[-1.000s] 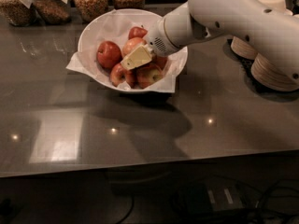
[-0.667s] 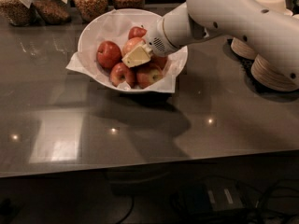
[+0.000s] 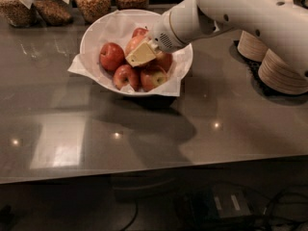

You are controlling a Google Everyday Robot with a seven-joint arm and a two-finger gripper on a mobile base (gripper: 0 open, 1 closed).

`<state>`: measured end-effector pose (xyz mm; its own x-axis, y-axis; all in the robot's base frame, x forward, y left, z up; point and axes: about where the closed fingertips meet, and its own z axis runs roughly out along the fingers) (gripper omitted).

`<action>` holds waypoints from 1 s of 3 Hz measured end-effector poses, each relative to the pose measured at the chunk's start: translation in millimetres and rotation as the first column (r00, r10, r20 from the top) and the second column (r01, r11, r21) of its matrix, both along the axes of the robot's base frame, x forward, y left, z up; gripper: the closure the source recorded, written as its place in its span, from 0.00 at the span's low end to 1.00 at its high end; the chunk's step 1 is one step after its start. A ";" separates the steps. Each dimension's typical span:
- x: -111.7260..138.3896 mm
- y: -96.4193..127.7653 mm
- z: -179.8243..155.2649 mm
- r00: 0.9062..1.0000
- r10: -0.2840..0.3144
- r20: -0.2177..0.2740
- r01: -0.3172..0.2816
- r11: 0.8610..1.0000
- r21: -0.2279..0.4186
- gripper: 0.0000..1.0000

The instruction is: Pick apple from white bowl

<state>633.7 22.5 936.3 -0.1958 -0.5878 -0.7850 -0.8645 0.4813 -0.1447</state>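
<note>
On the dark counter [image 3: 216, 95], white bowl [image 3: 91, 37] holds several apples on crinkled paper. Gripper [image 3: 141, 55] is down inside the bowl, its pale tip lying over the apple [image 3: 134, 43], the paler orange-red one mid-bowl, darker red apples [image 3: 111, 56] around it. Gripper is shut; cannot tell whether it grips. Jars [image 3: 91, 1] behind, stacked beige bowls [image 3: 281, 73] right.

The gripper [image 3: 141, 55] sits inside the white bowl [image 3: 103, 30] on the worktop [image 3: 144, 134]. The apple [image 3: 134, 43] lies just behind the jaws.
</note>
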 end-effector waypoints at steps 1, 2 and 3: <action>0.0 -0.9 -0.8 1.000 0.000 0.001 0.000 1.000 0.000 1.00; 0.0 -1.1 -2.0 1.000 0.000 0.001 0.000 1.000 0.000 1.00; -11.7 -5.2 18.2 0.998 0.063 -0.002 -0.063 0.998 -0.004 1.00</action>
